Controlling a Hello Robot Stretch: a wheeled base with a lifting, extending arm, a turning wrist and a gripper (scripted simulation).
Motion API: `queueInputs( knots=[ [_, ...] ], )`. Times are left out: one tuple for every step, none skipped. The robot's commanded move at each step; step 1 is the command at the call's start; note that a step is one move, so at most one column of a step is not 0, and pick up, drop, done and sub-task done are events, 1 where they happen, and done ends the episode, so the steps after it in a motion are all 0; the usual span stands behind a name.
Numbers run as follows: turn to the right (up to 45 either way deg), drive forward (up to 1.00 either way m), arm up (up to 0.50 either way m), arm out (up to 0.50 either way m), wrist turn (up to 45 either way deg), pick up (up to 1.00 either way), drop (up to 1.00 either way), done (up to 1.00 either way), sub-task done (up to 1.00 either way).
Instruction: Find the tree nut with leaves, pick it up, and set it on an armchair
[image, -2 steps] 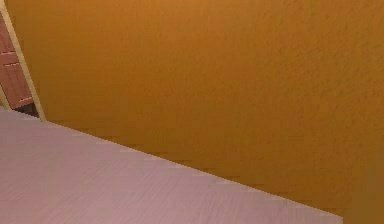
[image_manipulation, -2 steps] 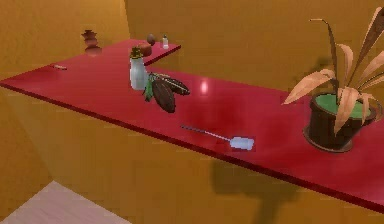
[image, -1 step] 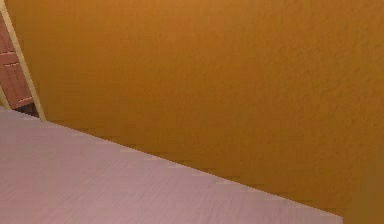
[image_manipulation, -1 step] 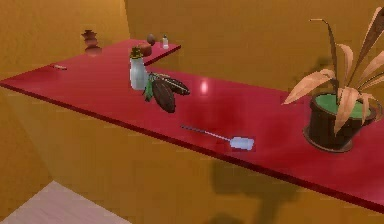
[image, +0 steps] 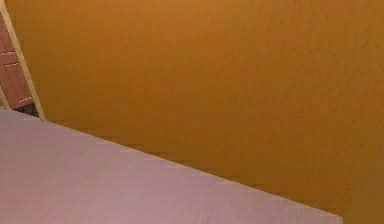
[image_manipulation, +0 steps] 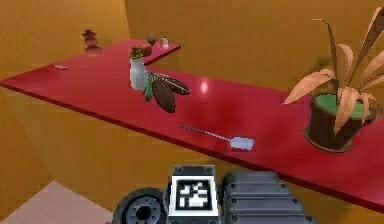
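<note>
The dark brown tree nut with long dull leaves (image_manipulation: 165, 92) lies on the glossy red L-shaped surface (image_manipulation: 250, 110), just beside a small white bottle (image_manipulation: 138, 72); whether the two touch I cannot tell. The step in hand looks like lining up for the pick. The nut sits left of the arm's line, so I judge the base should roll forward a little. The arm should then rise clear of the surface's near edge, extend, and come down on the nut's body rather than its leaves, keeping off the bottle. The hand (image_manipulation: 140, 208) seems to be the dark rounded body at the bottom edge, left of a white square with black marks (image_manipulation: 195, 195). Its far end cannot be made out, so I cannot tell how its fingers stand or whether it holds anything. Counted on the surface: one nut, one bottle, one thin utensil with a white end (image_manipulation: 228, 139), one potted plant with orange-brown leaves (image_manipulation: 335, 110), one stacked brown ornament (image_manipulation: 90, 38), three small items towards the far corner (image_manipulation: 165, 41) and one pale scrap (image_manipulation: 62, 67). The armchair needs finding afterwards.
</note>
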Motion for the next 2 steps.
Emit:
queueInputs(
  knots=[
    [0.0,0.0,0.0,0.48,0.0,0.0,0.0,0.0,0.0],
    [0.0,0.0,0.0,0.0,45.0,0.0,0.0,0.0,0.0]
  ],
)
